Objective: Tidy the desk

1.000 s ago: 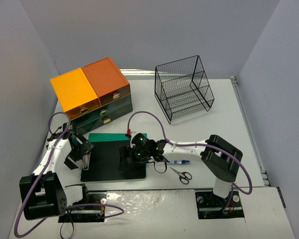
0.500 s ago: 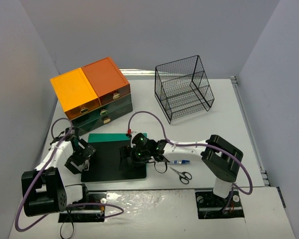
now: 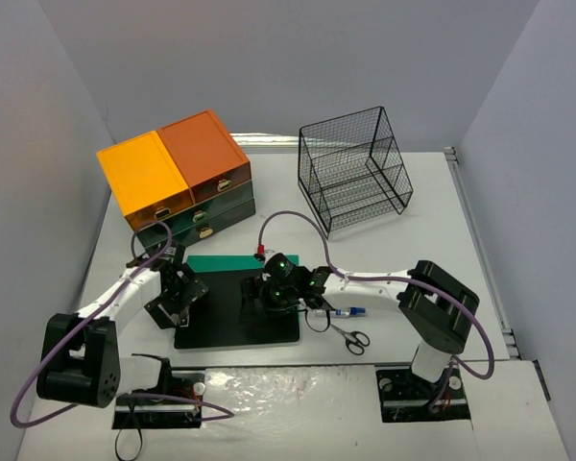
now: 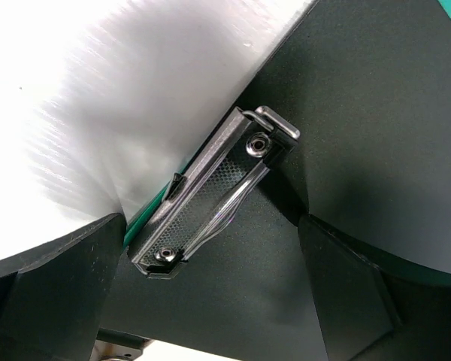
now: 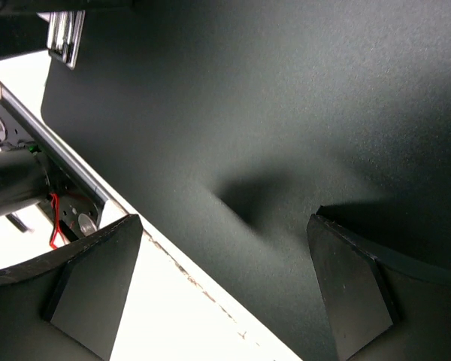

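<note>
Top external view: the desk (image 3: 432, 230) is the pale top filling the middle of the frame. The drawer unit (image 3: 178, 178) sits at its upper left and the wire basket (image 3: 355, 182) at upper centre. A black clipboard (image 3: 230, 322) lies low and left of centre, on top of a green board (image 3: 221, 262) whose far edge shows above it. Scissors (image 3: 348, 336) and a pen (image 3: 348, 312) lie just right of the clipboard.

Both arms reach over the clipboard:
- Left pincer (image 3: 178, 296) is over the left short end, jaws wide, holding nothing.
- Right pincer (image 3: 274, 293) is over the middle to right part, jaws also wide and empty.

The key relation is where the clip sits.
- The clipboard's long axis runs left to right in the top view, and the metal clip (image 4: 210, 192) is at the left end, so your left arm is the nearer one.
- In the left wrist view the clip lies directly between the open fingers (image 4: 60, 286). Its long axis slants from lower left to upper right, so it is not square to the jaws.
- White desk shows at the upper left of that frame.

The right wrist view shows flat black board under the fingers (image 5: 346, 293), with its edge slanting between them. Desk shows at lower left.

Judgement: a grasp looks likelier at the clip end. You may need a wrist turn to line up with the clip. I cannot tell whether either pincer touches the board.
</note>
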`<state>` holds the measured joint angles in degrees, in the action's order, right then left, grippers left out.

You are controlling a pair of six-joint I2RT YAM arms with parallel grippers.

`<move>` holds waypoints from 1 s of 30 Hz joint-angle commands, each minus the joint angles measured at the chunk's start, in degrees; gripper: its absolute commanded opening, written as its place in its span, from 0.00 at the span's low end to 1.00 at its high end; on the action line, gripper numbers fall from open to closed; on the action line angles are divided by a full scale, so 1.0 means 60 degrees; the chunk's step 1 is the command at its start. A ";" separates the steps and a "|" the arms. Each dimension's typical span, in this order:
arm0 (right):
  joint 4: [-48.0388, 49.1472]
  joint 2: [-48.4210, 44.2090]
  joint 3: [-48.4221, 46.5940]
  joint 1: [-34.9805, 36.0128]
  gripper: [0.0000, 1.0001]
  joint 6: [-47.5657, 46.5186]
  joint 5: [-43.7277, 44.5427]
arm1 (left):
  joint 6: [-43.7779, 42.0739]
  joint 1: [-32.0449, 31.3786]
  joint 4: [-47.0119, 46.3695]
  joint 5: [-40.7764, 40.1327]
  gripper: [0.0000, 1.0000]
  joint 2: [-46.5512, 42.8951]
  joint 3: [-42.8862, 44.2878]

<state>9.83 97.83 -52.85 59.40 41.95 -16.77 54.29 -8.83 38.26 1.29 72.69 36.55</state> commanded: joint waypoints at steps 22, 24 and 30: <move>-0.0437 -0.0750 0.0518 -0.0466 0.89 0.0010 0.0258 | 0.1570 -0.2450 -0.1746 0.0489 0.97 0.1271 0.0456; -0.0463 -0.0735 0.0543 -0.0453 0.89 0.0022 0.0299 | 0.1572 -0.2518 -0.1748 0.0527 0.97 0.1249 0.0469; -0.0458 -0.0627 0.0576 -0.0451 0.89 0.0003 0.0284 | 0.1512 -0.2542 -0.1053 0.0351 0.97 0.0738 0.0620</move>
<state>8.36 95.11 -50.13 56.64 41.94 -15.84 60.09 -22.92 35.66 -0.52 77.74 40.42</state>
